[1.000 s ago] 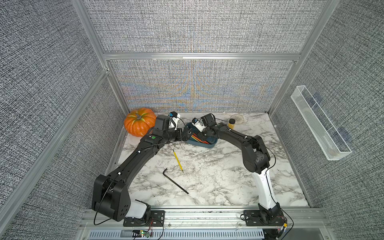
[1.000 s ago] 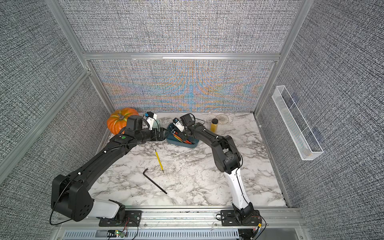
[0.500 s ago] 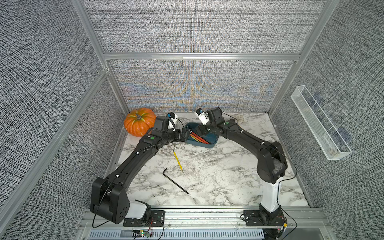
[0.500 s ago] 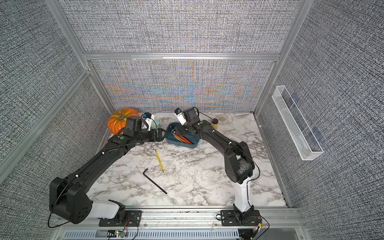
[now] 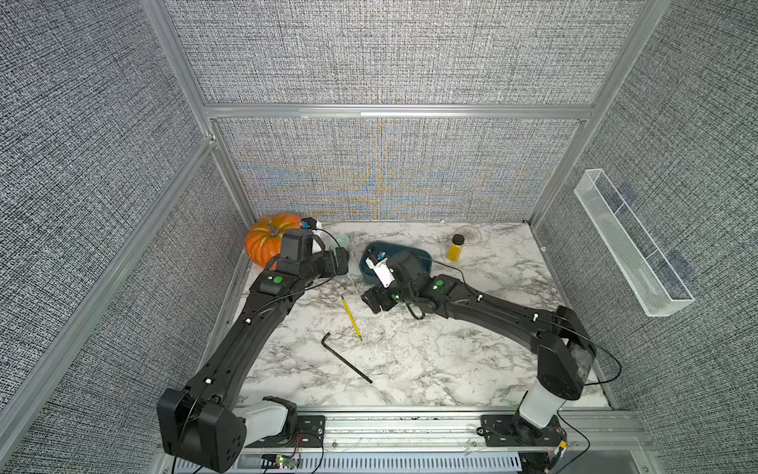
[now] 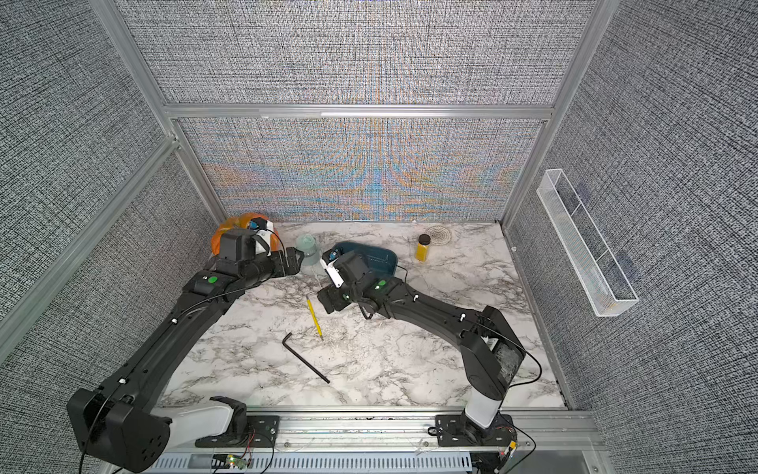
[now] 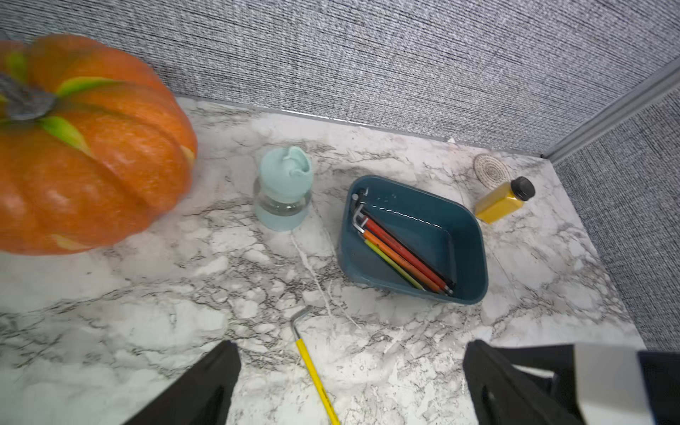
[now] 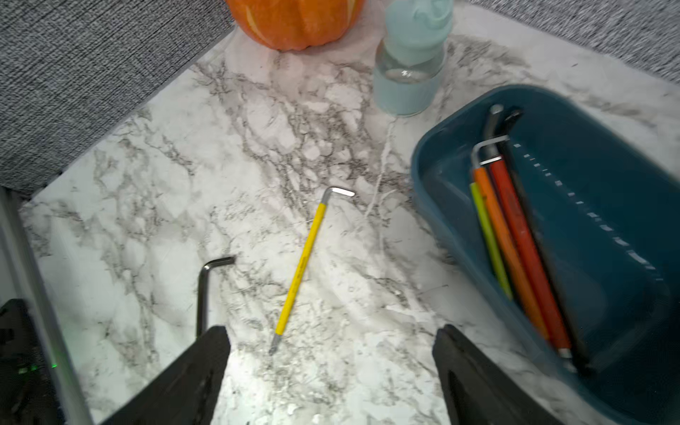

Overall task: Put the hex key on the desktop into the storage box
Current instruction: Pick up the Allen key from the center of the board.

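Two hex keys lie on the marble desktop (image 5: 451, 361): a yellow-sleeved one (image 5: 352, 312) (image 6: 315, 318) and a black one (image 5: 345, 358) (image 6: 305, 358) nearer the front. The teal storage box (image 5: 422, 258) (image 6: 385, 256) at the back holds several coloured hex keys (image 7: 401, 254). My right gripper (image 5: 371, 301) (image 8: 331, 342) hovers open and empty just in front of the box, right of the yellow key (image 8: 301, 265); the black key (image 8: 202, 290) runs behind one finger. My left gripper (image 5: 342, 262) (image 7: 349, 353) is open and empty, left of the box (image 7: 478, 235), above the yellow key's bent end (image 7: 316, 375).
An orange pumpkin (image 5: 266, 242) fills the back left corner, with a pale blue bottle (image 6: 307, 248) beside it. A yellow jar (image 5: 455, 248) and a round coaster (image 5: 469, 234) stand at the back right. A clear tray (image 5: 631, 246) hangs on the right wall.
My right gripper has drawn back from over the storage box toward the front, opening wide as it went. The left arm has moved left and a little up. Both keys on the desktop lie as before.
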